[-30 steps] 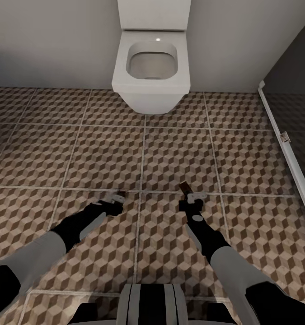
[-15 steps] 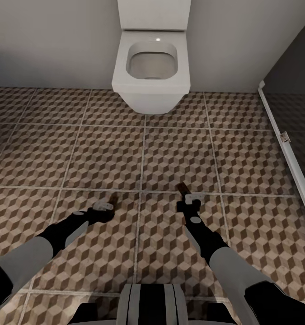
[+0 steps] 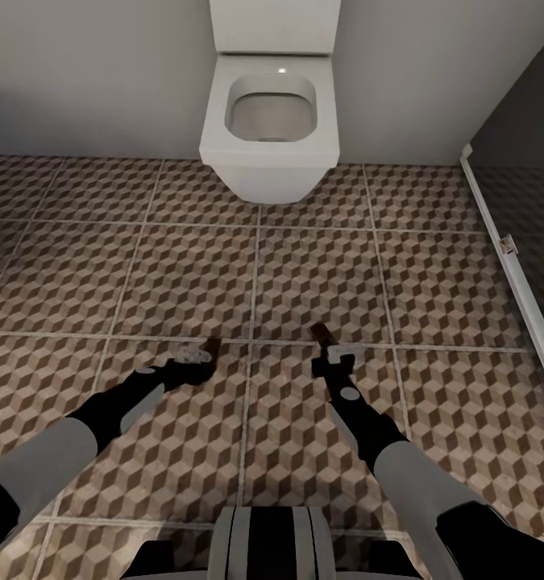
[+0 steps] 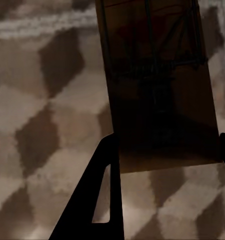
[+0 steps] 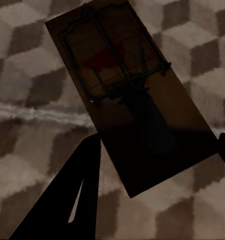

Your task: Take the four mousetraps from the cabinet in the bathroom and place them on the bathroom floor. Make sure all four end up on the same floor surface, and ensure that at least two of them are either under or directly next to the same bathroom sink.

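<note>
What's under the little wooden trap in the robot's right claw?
Under the mousetrap held in the right gripper lies the cube-patterned bathroom floor, with a pale grout line. The tile directly beneath the board is covered.

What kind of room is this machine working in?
Most likely a bathroom. A white square toilet stands against a plain wall, the floor has cube-patterned tiles, and a pale framed edge at the right looks like a shower enclosure.
</note>
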{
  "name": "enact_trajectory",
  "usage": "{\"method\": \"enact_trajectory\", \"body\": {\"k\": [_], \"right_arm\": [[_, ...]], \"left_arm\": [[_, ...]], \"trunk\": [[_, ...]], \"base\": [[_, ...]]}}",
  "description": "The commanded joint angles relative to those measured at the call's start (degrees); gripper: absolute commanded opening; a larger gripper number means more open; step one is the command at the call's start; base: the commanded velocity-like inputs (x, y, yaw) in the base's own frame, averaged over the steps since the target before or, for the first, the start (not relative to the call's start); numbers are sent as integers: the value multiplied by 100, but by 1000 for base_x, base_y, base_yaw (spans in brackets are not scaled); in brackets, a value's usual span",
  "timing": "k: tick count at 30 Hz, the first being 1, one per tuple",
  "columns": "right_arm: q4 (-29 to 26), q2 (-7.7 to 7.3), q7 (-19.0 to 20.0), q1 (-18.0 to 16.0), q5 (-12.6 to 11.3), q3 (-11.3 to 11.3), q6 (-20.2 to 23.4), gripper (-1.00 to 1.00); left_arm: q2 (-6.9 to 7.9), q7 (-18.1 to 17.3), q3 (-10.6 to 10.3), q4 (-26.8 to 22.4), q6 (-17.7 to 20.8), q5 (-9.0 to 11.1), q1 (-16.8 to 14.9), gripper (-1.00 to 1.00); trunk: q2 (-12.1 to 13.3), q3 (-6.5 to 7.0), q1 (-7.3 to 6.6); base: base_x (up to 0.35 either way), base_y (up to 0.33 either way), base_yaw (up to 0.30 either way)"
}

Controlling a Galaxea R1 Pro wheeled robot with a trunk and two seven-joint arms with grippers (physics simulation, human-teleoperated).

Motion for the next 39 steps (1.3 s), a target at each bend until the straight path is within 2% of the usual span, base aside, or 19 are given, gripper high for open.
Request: {"method": "enact_trajectory", "body": {"k": [1, 4, 9, 19, 25, 39], "right_arm": [[21, -1, 136, -5, -51, 42, -14, -100], [166, 10, 476, -5, -54, 38, -2, -100], [520, 24, 660, -5, -62, 34, -23, -100], [750, 17, 691, -5, -78, 25, -82, -100], [771, 4, 639, -5, -70, 19, -518, -100], [775, -12, 631, -4, -70, 16, -539, -100]], "left_arm": [[1, 2, 85, -82, 92, 35, -5, -100], [-13, 2, 241, -211, 271, 32, -5, -100], [-15, 2, 308, -287, 361, 23, -3, -100], [-20, 2, 305, -298, 379, 16, -4, -100], [-14, 2, 297, -250, 383, 11, -3, -100], [5, 2, 292, -39, 381, 21, -3, -100]], "trunk": [[-1, -3, -1], [-1, -3, -1], [-1, -3, -1], [-1, -3, -1], [-1, -3, -1], [-1, -3, -1]], "base": [[0, 0, 0], [0, 0, 0], [0, 0, 0], [0, 0, 0], [0, 0, 0], [0, 0, 0]]}}
